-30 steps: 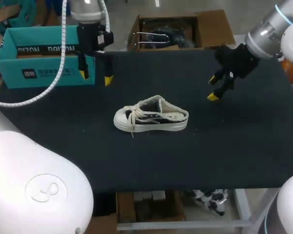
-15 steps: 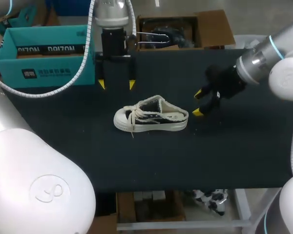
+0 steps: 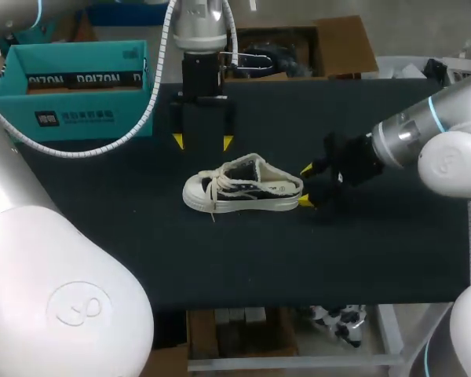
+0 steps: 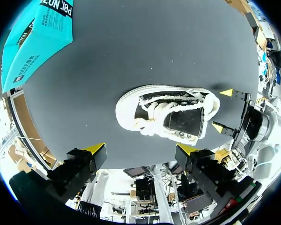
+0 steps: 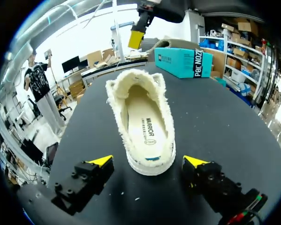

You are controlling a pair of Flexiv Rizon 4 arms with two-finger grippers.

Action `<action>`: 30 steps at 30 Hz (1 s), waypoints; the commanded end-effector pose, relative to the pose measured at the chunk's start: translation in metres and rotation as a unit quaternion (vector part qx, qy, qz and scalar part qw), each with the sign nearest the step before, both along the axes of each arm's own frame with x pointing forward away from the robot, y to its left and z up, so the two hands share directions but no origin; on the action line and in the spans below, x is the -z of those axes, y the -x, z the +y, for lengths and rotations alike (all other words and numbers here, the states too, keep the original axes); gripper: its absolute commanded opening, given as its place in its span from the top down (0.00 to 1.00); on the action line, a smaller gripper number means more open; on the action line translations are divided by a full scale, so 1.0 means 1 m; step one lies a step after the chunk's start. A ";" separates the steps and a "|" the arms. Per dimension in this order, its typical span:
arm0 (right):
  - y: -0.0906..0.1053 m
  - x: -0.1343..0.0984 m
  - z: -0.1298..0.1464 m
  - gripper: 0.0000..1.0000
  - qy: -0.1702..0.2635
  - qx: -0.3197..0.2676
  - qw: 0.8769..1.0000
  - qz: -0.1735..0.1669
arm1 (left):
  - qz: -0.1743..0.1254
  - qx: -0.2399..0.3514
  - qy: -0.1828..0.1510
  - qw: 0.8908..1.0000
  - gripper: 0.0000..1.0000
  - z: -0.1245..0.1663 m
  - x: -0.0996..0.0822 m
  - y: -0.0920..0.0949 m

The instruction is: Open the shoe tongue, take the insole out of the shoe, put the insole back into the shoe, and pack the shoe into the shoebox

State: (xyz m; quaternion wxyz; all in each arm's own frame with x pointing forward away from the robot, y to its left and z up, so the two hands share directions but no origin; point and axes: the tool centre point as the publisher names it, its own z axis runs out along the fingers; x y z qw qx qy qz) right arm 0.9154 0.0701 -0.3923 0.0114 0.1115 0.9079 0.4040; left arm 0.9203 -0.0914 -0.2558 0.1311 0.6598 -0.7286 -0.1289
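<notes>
Near the middle of the tabletop (image 3: 361,251) sits the shoe (image 3: 242,187), toe toward the left edge. My left gripper (image 3: 202,141) hangs wide open on its far side, and my right gripper (image 3: 306,185) is wide open at the heel (image 3: 293,190). Both are empty. I'd brace the heel first, then pinch right behind the laces (image 4: 155,111).

The shoe (image 3: 242,187) sits upright on its sole near the middle of the tabletop (image 3: 141,251). It is a black-and-cream low-top with a white toe pointing left, and its cream laces (image 4: 155,112) are loose. The cream insole (image 5: 143,126) lies flat inside. The teal shoebox (image 3: 71,90) stands open at the far left corner.
</notes>
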 end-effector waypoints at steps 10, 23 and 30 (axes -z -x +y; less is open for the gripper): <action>-0.004 0.024 0.024 0.00 -0.034 -0.010 0.999 -0.003 | -0.003 0.004 -0.012 1.000 0.00 -0.015 0.006 0.005; -0.010 0.036 0.038 0.00 -0.062 -0.008 0.998 -0.007 | -0.005 0.002 -0.016 1.000 0.00 -0.020 0.012 0.005; -0.014 0.038 0.040 0.00 -0.074 -0.012 0.997 -0.013 | -0.005 0.000 -0.017 1.000 0.00 -0.025 0.014 0.003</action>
